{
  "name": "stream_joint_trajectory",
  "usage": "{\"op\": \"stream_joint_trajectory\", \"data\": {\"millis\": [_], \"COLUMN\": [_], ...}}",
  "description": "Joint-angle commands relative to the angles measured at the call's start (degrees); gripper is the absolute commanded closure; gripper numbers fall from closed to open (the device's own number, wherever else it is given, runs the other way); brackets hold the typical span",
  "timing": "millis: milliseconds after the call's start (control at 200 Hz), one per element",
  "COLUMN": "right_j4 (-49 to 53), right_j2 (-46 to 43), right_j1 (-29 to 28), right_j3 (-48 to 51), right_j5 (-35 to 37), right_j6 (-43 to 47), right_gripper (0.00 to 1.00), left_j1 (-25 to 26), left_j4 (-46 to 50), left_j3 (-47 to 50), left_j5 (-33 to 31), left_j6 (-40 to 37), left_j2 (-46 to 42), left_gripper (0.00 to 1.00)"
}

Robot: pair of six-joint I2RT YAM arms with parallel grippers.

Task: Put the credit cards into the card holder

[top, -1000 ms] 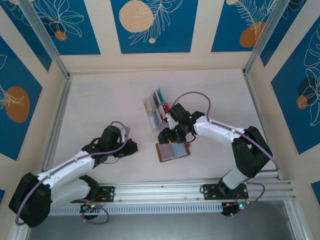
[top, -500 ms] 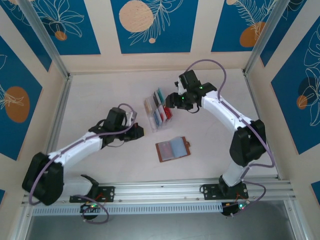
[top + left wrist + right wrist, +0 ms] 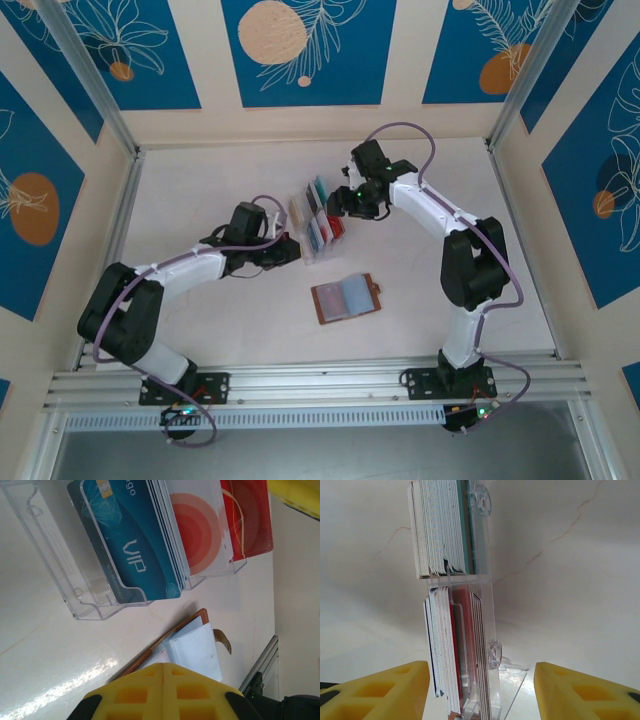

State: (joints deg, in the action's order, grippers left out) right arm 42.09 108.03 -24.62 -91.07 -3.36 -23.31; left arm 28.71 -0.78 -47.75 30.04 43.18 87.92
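Pale cream surface (image 3: 200,190), boxed in by blue wall panels (image 3: 305,50) with orange circles and white leaf outlines, so that's your workspace. Near the middle stands a clear plastic slotted rack (image 3: 318,222). The thin plastic credit cards (image 3: 322,215) I can make out, in teal, red, cream and dark colours, are standing in its slots. Your flat brown leather card holder (image 3: 346,298) lies opened out on the surface on the near side of the rack, apart from it. Its clear pockets face up and its snap tab (image 3: 378,290) sticks out on the right.

Your left hand (image 3: 290,250) hovers just left of the rack's near end; from above I can't tell if it touches the plastic. Its yellow fingers (image 3: 130,695) are closed tight, pad against pad, gripping nothing. From that wrist you look across a teal card marked VIP (image 3: 135,545), a white card with red-orange rings (image 3: 195,535) and a red card (image 3: 250,520), with the card holder showing between the rack and your fingertips.

Your right hand (image 3: 352,200) hovers at the far right side of the rack. Its two yellow fingers (image 3: 375,692) stand well apart and empty. Seen edge-on from that wrist, the rack lines up with the gap between them and carries two tight stacks of cards, one above the other.
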Motion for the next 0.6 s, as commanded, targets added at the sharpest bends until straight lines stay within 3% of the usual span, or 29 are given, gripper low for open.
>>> {"op": "stream_joint_trajectory", "data": {"millis": [0, 370, 595], "right_j4": [-1.8, -1.0, -1.8], "right_j2": [0.6, 1.6, -2.3], "right_j1": [-0.1, -0.5, -1.0], "right_j3": [-0.6, -1.4, 0.4], "right_j5": [-10.9, -13.4, -4.0], "right_j6": [0.0, 0.6, 0.3], "right_gripper": [0.5, 0.54, 0.52], "left_j1": [-1.1, -1.3, -1.5], "left_j4": [0.5, -0.4, -0.6], "left_j3": [-6.1, -6.7, -6.1], "left_j5": [2.4, 2.9, 2.8], "left_j6": [-1.1, -0.9, -0.9], "left_j2": [7.7, 10.6, 10.4], "left_gripper": [0.95, 0.95, 0.95]}}
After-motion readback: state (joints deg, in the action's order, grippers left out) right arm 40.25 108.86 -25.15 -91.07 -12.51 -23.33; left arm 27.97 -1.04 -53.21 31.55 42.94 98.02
